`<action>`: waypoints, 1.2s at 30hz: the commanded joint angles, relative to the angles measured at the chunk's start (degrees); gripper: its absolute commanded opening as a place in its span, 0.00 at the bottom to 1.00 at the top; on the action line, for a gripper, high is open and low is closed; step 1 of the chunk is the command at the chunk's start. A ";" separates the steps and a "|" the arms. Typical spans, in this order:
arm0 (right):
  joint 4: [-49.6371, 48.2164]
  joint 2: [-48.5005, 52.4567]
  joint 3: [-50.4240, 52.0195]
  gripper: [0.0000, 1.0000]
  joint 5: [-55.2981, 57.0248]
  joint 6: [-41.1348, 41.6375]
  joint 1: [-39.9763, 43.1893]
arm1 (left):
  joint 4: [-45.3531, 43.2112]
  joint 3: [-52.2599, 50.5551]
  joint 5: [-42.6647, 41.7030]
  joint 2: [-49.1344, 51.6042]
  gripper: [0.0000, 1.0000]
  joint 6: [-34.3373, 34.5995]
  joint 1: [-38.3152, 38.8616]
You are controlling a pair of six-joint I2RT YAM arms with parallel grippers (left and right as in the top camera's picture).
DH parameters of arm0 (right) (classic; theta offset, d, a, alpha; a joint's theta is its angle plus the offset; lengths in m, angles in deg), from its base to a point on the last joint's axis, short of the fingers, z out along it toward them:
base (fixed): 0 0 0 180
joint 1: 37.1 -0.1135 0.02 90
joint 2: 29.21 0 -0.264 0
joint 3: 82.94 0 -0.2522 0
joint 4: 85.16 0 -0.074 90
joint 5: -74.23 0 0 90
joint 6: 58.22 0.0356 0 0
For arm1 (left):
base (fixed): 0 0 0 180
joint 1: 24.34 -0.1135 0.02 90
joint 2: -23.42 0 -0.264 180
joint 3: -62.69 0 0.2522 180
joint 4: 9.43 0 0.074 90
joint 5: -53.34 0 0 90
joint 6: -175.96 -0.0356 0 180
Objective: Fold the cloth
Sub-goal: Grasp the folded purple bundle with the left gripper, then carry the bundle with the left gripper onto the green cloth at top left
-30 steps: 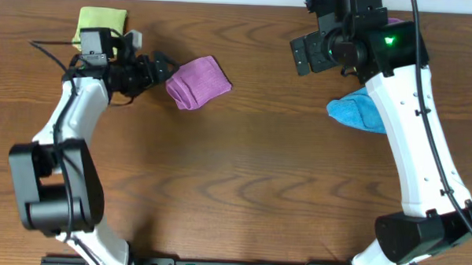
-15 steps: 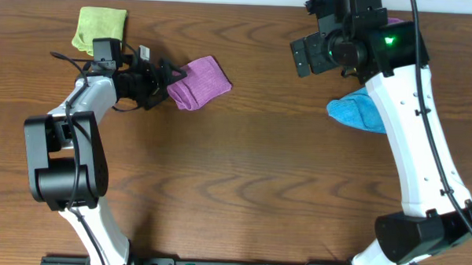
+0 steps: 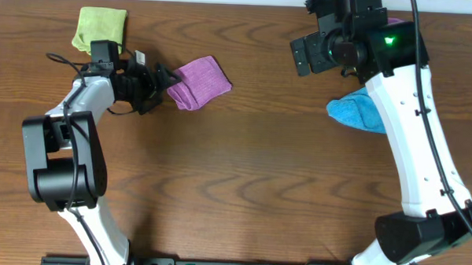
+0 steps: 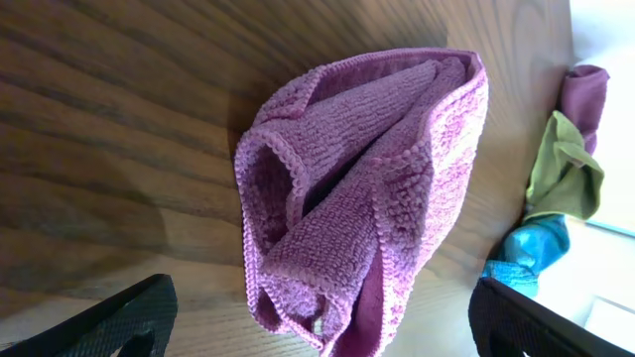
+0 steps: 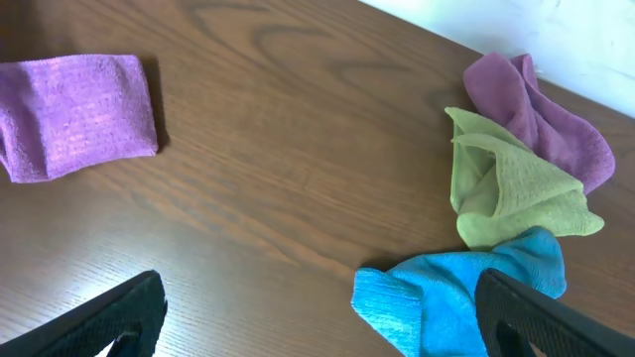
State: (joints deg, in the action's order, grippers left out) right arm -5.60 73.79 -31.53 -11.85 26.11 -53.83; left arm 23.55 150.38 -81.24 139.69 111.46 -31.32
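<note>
A folded purple cloth (image 3: 200,82) lies on the wooden table at the upper left of centre. It fills the left wrist view (image 4: 367,188) and shows small in the right wrist view (image 5: 74,116). My left gripper (image 3: 165,76) is open with its fingers (image 4: 317,342) on either side of the cloth's near edge, holding nothing. My right gripper (image 3: 303,54) is open and raised over the table at the upper right (image 5: 317,327), empty, near a blue cloth (image 3: 355,112).
A folded yellow-green cloth (image 3: 100,25) lies at the far left back edge. The blue cloth (image 5: 466,297), a crumpled green cloth (image 5: 506,188) and a crumpled purple cloth (image 5: 541,124) lie together at the right.
My left arm swung its wrist down and toward the purple cloth a second ago, then stayed nearly still. The purple cloth and the right arm have not moved.
</note>
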 commanded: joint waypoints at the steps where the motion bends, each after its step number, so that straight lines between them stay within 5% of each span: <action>1: 0.04 -1.09 -0.83 0.99 0.57 -0.83 0.37 | -0.04 0.02 1.09 1.51 0.96 0.28 0.02; 15: 0.00 -1.09 -0.83 0.99 0.57 -0.85 0.37 | -7.63 0.04 -3.28 6.84 1.00 6.99 5.46; 17: -0.02 -1.09 -0.83 0.99 0.57 -0.85 0.37 | -9.03 0.04 -3.30 7.82 0.71 8.44 6.43; 18: 0.00 -1.09 -0.83 0.99 0.57 -0.87 0.37 | -9.60 0.04 -3.21 8.24 0.52 9.97 6.64; 19: 0.04 -1.09 -0.83 0.99 0.57 -0.85 0.37 | -11.02 0.04 -3.23 8.74 0.23 12.15 6.64; 20: 0.20 -1.09 -0.83 0.98 0.57 -0.85 0.37 | -12.28 0.04 -3.19 8.85 0.09 13.16 6.64; 25: 1.55 -1.09 -0.83 0.97 0.57 -0.85 0.37 | -21.38 3.41 -5.03 8.76 0.06 18.45 4.74; 31: 1.95 -1.09 -0.83 0.96 0.59 -0.85 0.37 | -21.55 19.34 -4.07 8.52 0.06 18.73 2.58; 36: 2.01 -1.09 -0.83 0.95 0.59 -0.85 0.37 | -19.23 33.51 4.94 8.50 0.06 19.98 -2.99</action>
State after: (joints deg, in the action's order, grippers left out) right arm -3.65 73.79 -31.53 -11.82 26.11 -53.83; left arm 3.33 179.72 -81.96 148.30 130.93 -30.86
